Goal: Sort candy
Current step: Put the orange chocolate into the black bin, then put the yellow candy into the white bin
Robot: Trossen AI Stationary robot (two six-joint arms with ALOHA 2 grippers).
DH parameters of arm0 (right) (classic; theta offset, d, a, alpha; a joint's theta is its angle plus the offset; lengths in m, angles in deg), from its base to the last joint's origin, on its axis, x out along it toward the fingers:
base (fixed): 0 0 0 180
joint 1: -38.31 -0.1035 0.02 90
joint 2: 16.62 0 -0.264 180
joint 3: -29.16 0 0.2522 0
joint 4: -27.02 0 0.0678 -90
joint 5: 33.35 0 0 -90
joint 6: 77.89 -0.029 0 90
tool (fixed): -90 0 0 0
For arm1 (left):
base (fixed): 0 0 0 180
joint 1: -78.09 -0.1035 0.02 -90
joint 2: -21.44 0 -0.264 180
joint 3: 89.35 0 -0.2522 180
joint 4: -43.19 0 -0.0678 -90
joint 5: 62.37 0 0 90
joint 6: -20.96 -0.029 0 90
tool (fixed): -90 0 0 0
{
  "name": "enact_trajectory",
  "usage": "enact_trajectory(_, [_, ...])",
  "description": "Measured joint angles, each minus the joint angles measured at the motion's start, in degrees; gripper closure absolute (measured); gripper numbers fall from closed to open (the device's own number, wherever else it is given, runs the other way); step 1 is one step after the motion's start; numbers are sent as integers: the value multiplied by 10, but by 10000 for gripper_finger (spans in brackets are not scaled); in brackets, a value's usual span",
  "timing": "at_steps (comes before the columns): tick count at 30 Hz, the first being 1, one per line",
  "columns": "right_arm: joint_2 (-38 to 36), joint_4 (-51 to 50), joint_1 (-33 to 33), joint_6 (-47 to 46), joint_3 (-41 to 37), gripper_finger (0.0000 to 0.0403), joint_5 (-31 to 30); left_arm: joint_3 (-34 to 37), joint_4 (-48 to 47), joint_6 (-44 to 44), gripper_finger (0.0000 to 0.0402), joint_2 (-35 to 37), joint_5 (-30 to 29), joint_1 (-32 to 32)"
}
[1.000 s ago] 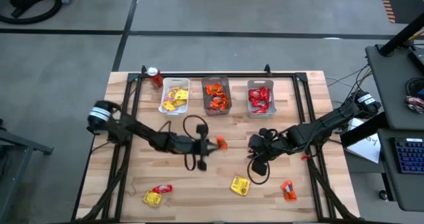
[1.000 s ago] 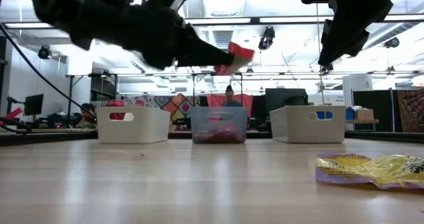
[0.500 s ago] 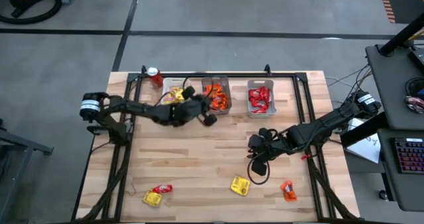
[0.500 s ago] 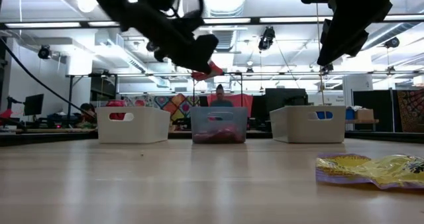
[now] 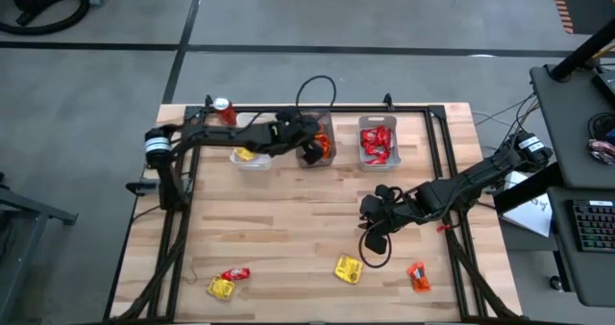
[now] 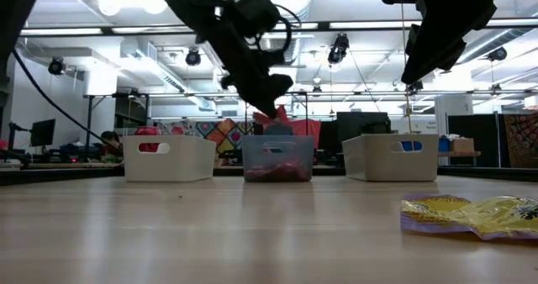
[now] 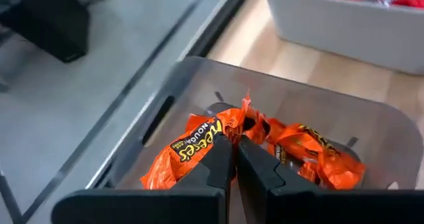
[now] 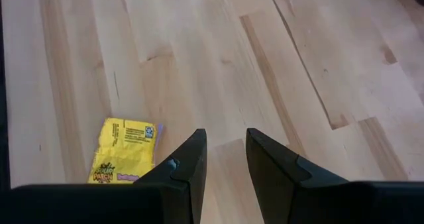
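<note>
My left gripper (image 5: 311, 153) (image 7: 235, 143) hangs over the translucent middle bin (image 5: 330, 123) at the table's far side, shut on an orange candy packet (image 7: 193, 144) (image 6: 275, 116). More orange candy (image 7: 310, 156) lies in that bin. Near the table's middle right, my right gripper (image 5: 373, 227) (image 8: 225, 143) stands open above bare wood, with nothing between its fingers. A yellow candy packet (image 8: 123, 151) (image 5: 348, 268) lies flat on the table near it. My left gripper pinches the orange packet by one crinkled end (image 7: 246, 120) between its two fingers. The fingers slant down toward the table's right side. The packet sticks out beyond the fingertips, lifted clear above the middle bin's rim (image 6: 277, 138).
A white bin with yellow candy (image 5: 252, 144) and a white bin with red candy (image 5: 378, 140) flank the middle bin. A red soda can (image 5: 225, 111) stands far left. Loose packets lie near the front edge: orange (image 5: 417, 275), red (image 5: 235, 273), yellow (image 5: 220, 287).
My left gripper has swung from the table's middle toward the far edge and a little up, turning as it went, and now hangs over the middle bin. The orange packet has travelled with it, still pinched.
</note>
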Motion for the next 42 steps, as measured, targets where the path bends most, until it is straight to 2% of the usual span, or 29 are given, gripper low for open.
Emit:
enact_trajectory(3, [0,0,0,1,0,305,0,-19,-2,-18,401,-27,32,-13])
enact_trajectory(12, [0,1,0,2,0,305,0,-42,-6,-11,397,-64,33,-37])
enact_trajectory(26, [0,3,0,8,0,305,0,-42,-38,-23,284,-58,33,-42])
enact_trajectory(35, [0,3,0,-61,0,305,0,-9,-71,-30,270,22,35,22])
enact_trajectory(39, [0,3,0,-104,0,305,6,43,-55,-31,271,91,35,67])
enact_trajectory(42, [0,3,0,-117,0,305,34,98,-38,-27,275,149,35,109])
